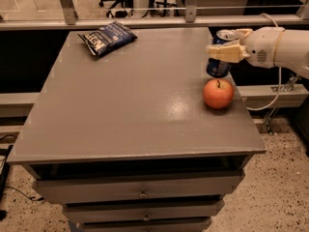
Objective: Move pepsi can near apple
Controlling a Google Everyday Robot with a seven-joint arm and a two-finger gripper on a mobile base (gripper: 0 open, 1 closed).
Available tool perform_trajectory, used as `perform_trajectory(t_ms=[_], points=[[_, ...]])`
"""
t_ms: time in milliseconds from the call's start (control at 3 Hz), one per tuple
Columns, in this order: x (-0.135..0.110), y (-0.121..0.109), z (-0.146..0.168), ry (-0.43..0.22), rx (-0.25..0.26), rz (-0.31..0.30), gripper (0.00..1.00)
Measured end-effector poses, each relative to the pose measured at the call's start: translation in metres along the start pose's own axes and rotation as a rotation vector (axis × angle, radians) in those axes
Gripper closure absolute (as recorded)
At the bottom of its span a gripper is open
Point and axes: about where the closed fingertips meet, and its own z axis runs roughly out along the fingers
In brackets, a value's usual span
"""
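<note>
The pepsi can (219,66) is a blue can with a silver top, standing upright at the right edge of the grey table, just behind the apple. The apple (218,93) is red-orange with a dark stem and sits on the table near the right edge. My gripper (225,52) reaches in from the right on a white arm, and its cream fingers (221,52) are opening around the upper part of the can. The can's bottom is at or just above the table surface, a small gap from the apple.
A dark blue crinkly snack bag (107,36) lies at the table's far left corner. The grey table (130,110) has drawers below its front edge. A rail and a window ledge run behind it. A white cable hangs at the right.
</note>
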Motion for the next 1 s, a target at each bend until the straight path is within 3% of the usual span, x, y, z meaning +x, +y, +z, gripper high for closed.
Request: perform_trajectory(t_ms=[667, 1000], points=[[0.0121, -0.0008, 0.004, -0.005, 0.004, 0.012, 0.01], [0.0131, -0.0005, 0.0041, -0.005, 0.004, 0.013, 0.0]])
